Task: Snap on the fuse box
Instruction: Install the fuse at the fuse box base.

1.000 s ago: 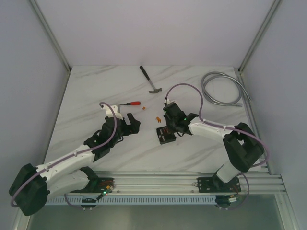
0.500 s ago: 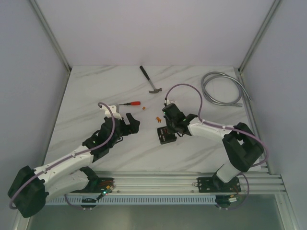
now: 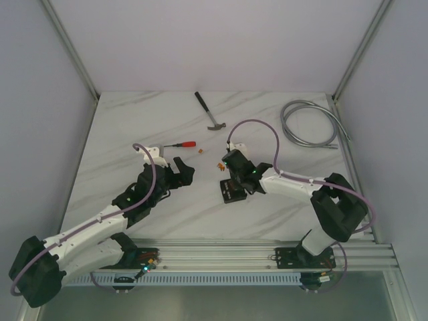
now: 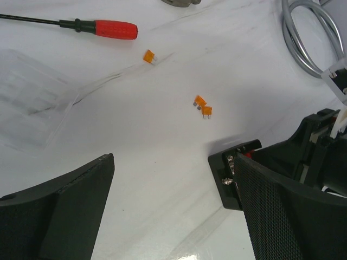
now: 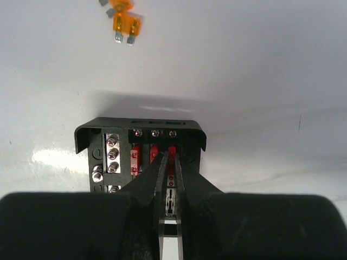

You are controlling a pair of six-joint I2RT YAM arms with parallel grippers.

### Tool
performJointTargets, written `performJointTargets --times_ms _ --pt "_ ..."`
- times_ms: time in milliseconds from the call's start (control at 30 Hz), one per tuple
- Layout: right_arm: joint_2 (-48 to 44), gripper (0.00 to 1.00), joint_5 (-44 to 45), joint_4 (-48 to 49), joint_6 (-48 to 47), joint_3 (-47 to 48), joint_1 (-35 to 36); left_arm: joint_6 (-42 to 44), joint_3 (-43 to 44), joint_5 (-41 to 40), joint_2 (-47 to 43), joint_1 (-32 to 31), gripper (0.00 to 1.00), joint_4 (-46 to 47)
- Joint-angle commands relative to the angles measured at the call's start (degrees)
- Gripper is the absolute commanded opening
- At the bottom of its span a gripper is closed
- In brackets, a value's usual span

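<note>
The fuse box [image 3: 231, 192], a small black square box standing open, lies on the marble table in front of the right arm. Its black wall [image 5: 87, 138] frames silver screws and three red fuses in slots. My right gripper [image 5: 171, 157] reaches down into the box, its jaws shut on the rightmost red fuse [image 5: 172, 150]. In the top view the right gripper [image 3: 234, 179] sits right over the box. My left gripper [image 3: 184, 170] hovers open to the left of the box with nothing between its fingers. In the left wrist view the left gripper [image 4: 173, 168] has the box's corner [image 4: 227, 179] beside its right finger.
Loose orange fuses [image 4: 203, 106] lie just beyond the box, with one more [image 4: 149, 56] near a red-handled screwdriver [image 4: 108, 28]. A clear plastic piece [image 4: 30, 97] lies at left. A hammer [image 3: 209, 112] and a coiled grey cable [image 3: 307, 124] rest at the back.
The right wrist has shifted slightly left over the box, jaws still shut. The left arm has risen a little, gripper still open.
</note>
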Motion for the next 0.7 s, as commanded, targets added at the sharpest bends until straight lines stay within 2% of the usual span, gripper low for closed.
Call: performJointTargets --times_ms 0,267,433,667 --pt "1.38 0.00 -0.40 -13.26 2.18 -6.32 2.43 -1.31 -0.47 -0.36 -0.61 0.26 1.00 -0.83" --pt "-2.40 0.00 -0.77 -10.19 4.38 -10.62 2.76 -2.01 -0.63 0.09 -0.15 0.26 1.00 -0.82" --pt "-6.97 0.10 -0.80 -9.61 3.49 -7.61 2.76 -2.07 -0.34 0.33 0.18 0.26 1.00 -0.87" --pt "-7.25 0.23 -0.54 -9.59 2.56 -2.88 2.76 -1.77 -0.16 0.65 0.20 0.26 1.00 -0.87"
